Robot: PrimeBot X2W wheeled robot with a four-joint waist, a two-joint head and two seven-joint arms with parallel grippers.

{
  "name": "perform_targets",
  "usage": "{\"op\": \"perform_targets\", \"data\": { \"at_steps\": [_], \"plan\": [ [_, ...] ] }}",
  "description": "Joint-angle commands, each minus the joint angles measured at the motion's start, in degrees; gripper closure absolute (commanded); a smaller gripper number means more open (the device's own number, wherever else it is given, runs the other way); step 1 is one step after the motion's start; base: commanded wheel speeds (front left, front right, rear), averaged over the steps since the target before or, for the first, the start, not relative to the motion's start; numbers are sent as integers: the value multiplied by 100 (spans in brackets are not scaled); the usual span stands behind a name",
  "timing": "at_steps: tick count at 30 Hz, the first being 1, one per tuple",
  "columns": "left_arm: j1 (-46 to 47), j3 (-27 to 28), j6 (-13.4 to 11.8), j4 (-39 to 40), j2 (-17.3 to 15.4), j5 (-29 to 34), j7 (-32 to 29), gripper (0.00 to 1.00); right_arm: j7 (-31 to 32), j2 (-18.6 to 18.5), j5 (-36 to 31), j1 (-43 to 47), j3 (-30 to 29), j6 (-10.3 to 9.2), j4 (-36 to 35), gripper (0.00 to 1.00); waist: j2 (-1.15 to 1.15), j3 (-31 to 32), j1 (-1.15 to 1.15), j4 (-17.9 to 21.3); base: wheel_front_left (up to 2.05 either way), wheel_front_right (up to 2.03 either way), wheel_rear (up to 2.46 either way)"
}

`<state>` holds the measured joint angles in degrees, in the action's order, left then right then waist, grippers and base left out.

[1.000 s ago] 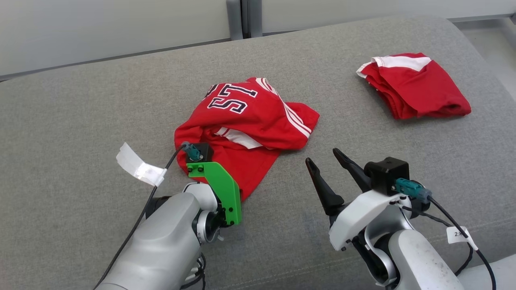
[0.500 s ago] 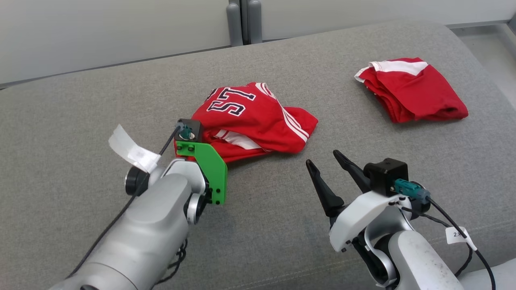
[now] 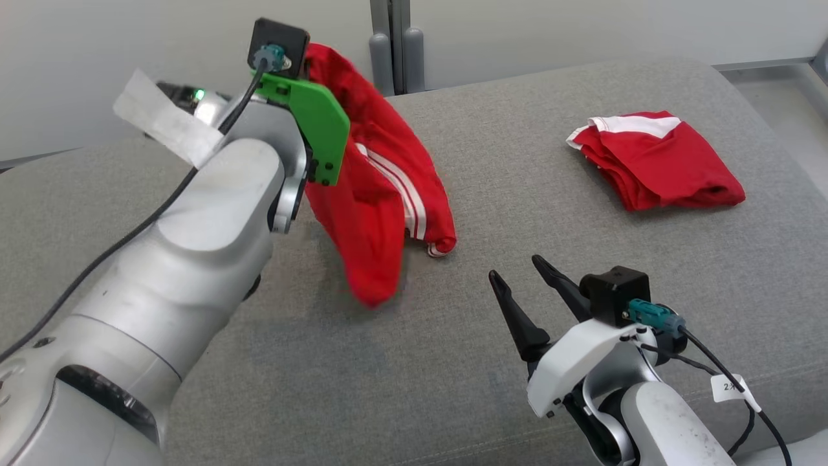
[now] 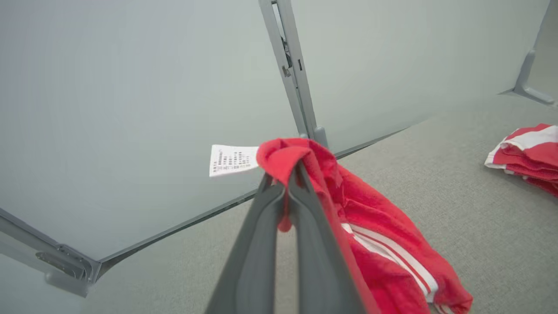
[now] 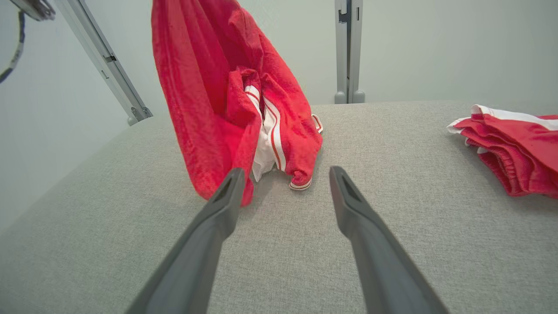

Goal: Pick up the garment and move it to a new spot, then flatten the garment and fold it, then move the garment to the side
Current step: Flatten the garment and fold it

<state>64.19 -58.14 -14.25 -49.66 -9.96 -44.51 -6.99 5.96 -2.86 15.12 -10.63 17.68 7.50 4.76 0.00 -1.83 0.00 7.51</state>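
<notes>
A folded red cloth (image 3: pixel 666 165) lies on the grey fabric surface (image 3: pixel 401 388), which is backed by pale wall panels (image 3: pixel 97 58) joined by a grey post (image 3: pixel 394 39). Well left of that cloth, the left tool (image 4: pixel 283 174), pressed together, pinches the red garment (image 3: pixel 375 194), which hangs down to the surface. The right tool (image 3: pixel 516 268), spread and empty, sits nearer the robot than the cloth. The left wrist view adds the garment's white printed label (image 4: pixel 231 160) beside the pinch.

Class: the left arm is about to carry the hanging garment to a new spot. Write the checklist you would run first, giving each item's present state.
1. Left gripper shut on garment: ok.
2. Garment's lowest end clear of cushion: cannot tell.
3. Right gripper open, holding nothing: ok.
4. Right gripper apart from garment: ok.
5. Folded garment lying apart, at the right: ok.
6. Bare cushion between the two garments: ok.
</notes>
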Motion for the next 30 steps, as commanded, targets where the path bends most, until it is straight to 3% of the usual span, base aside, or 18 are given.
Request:
{"op": "perform_targets", "data": {
  "at_steps": [1,9,17,25,30],
  "plan": [
    [258,-53,-99,189,-33,187,200,100,7,-9,49,86,12,-2,-18,0,0,30,0,32,0,0,0],
    [627,-183,-433,743,-198,694,853,100,12,-9,54,64,-9,-2,-8,0,0,41,0,118,0,0,0],
    [754,65,-720,1339,-453,875,1777,100,-8,-8,23,75,-86,-2,1,0,0,38,0,107,0,0,0],
    [466,23,-707,1588,-682,708,1465,100,-58,-9,51,98,-130,-2,-22,0,0,5,0,2,0,0,0],
    [436,50,-928,2060,-905,787,1397,100,-47,-9,-14,124,-245,-2,-56,0,0,-36,0,-118,0,0,0]
  ]
}}
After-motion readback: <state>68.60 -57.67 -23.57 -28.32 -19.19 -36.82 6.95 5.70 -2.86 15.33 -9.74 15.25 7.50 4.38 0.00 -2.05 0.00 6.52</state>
